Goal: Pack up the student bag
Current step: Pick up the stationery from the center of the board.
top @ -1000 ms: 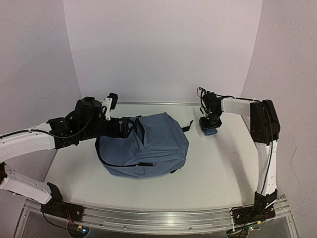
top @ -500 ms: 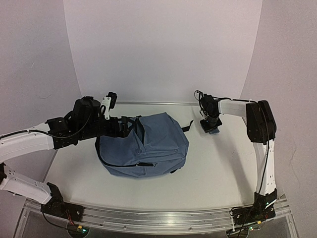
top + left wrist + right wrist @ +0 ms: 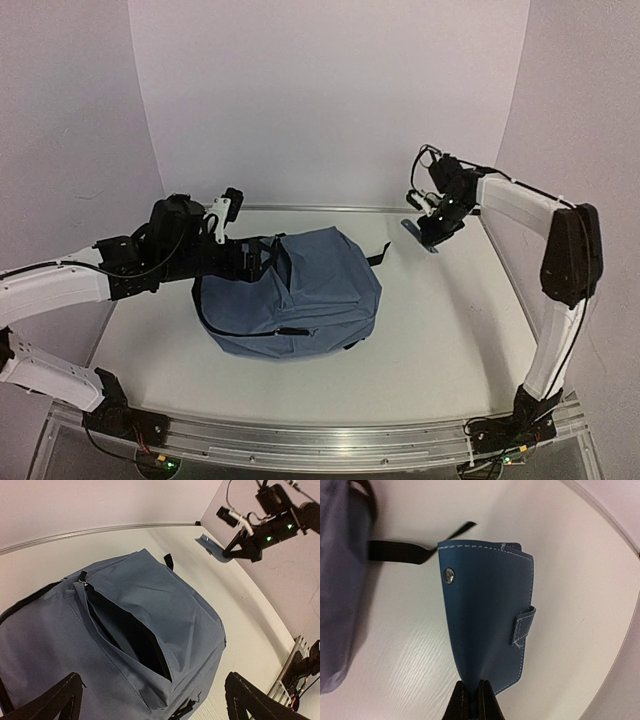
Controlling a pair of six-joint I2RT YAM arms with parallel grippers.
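The slate-blue student bag lies flat mid-table, its front pocket unzipped and gaping dark. My left gripper hovers over the bag's left end. Its fingers are spread wide and empty, either side of the pocket in the left wrist view. My right gripper is at the back right, shut on the edge of a blue leather snap-tab case. The case hangs from the jaws just over the table. It also shows in the left wrist view. The bag's edge shows in the right wrist view.
A black strap trails from the bag toward the case. White walls close in at the back and both sides. A metal rail runs along the near edge by the arm bases.
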